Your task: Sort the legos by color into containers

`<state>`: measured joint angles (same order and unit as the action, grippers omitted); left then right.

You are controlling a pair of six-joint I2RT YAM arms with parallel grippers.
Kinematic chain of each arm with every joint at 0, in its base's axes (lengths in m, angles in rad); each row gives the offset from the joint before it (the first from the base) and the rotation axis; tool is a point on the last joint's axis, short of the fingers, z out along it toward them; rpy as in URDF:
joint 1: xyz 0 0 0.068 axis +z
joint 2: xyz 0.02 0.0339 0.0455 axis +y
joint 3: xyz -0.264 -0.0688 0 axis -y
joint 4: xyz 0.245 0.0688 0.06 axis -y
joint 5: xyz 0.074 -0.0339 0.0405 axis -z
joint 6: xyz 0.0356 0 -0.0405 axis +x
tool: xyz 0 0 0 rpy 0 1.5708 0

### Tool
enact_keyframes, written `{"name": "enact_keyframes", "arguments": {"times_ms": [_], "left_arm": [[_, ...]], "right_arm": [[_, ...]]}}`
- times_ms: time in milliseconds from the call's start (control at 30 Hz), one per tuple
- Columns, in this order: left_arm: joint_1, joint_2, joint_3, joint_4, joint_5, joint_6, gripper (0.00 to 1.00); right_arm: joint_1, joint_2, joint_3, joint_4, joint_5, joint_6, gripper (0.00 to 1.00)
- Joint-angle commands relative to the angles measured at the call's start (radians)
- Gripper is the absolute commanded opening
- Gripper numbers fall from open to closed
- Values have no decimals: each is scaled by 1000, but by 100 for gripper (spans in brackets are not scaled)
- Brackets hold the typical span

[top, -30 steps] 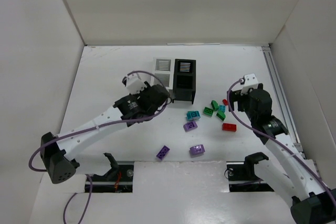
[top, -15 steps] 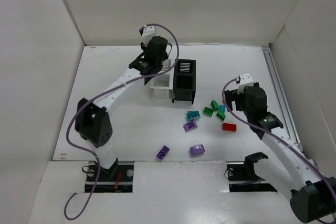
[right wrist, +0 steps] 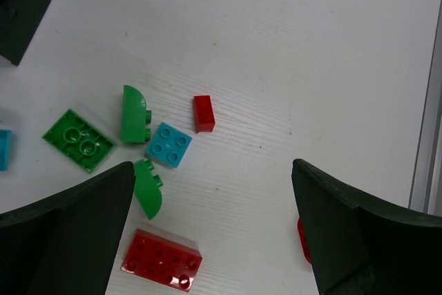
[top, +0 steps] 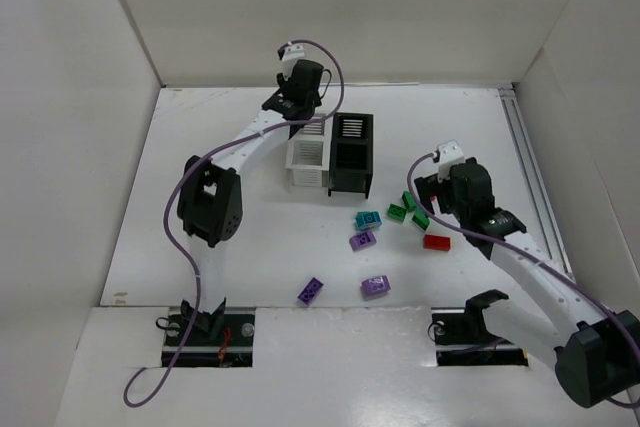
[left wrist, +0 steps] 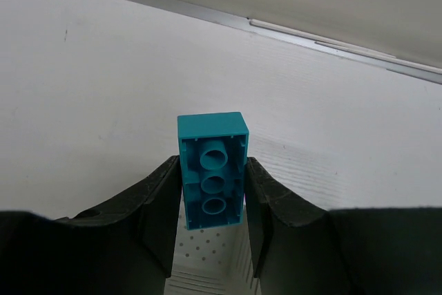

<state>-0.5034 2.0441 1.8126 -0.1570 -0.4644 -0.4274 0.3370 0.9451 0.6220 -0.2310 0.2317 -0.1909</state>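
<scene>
My left gripper (left wrist: 211, 202) is shut on a teal lego (left wrist: 211, 169) and holds it above the far end of the white container (top: 308, 154); the container's perforated floor (left wrist: 207, 267) shows below the brick. In the top view this gripper (top: 297, 109) is at the back. The black container (top: 350, 154) stands right of the white one. My right gripper (right wrist: 213, 170) is open and empty above loose legos: a small red brick (right wrist: 203, 113), a teal square (right wrist: 169, 144), green pieces (right wrist: 135, 113) and a red brick (right wrist: 161, 260). It is at mid-right in the top view (top: 428, 197).
More legos lie in front of the containers: a teal one (top: 368, 219) and purple ones (top: 362, 240) (top: 310, 290) (top: 375, 286). A metal rail (top: 525, 162) runs along the right edge. White walls enclose the table.
My left arm has swung from the table's middle out to the far side, over the white container. My right gripper has come down a little, over the green and red legos.
</scene>
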Motion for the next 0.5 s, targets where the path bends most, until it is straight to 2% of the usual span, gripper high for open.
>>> {"name": "enact_keyframes", "arguments": {"times_ms": [0, 100, 133, 200, 300, 367, 467], "left_arm": [[-7, -67, -47, 42, 17, -20, 18], [-7, -108, -81, 51, 53, -20, 29], [-7, -117, -93, 51, 53, -10, 36], [-7, -146, -104, 51, 53, 1, 43], [-29, -180, -128, 51, 53, 19, 59], [-29, -220, -156, 51, 53, 19, 63], [-29, -277, -202, 60, 73, 29, 78]], "right_arm": [[49, 7, 51, 45, 31, -10, 100], [112, 7, 76, 36, 57, -30, 100], [152, 7, 76, 23, 70, -39, 100], [197, 17, 85, 9, 92, -48, 100], [284, 40, 107, -1, 107, -57, 100], [328, 53, 116, 19, 51, -85, 100], [350, 92, 116, 50, -86, -176, 100]]}}
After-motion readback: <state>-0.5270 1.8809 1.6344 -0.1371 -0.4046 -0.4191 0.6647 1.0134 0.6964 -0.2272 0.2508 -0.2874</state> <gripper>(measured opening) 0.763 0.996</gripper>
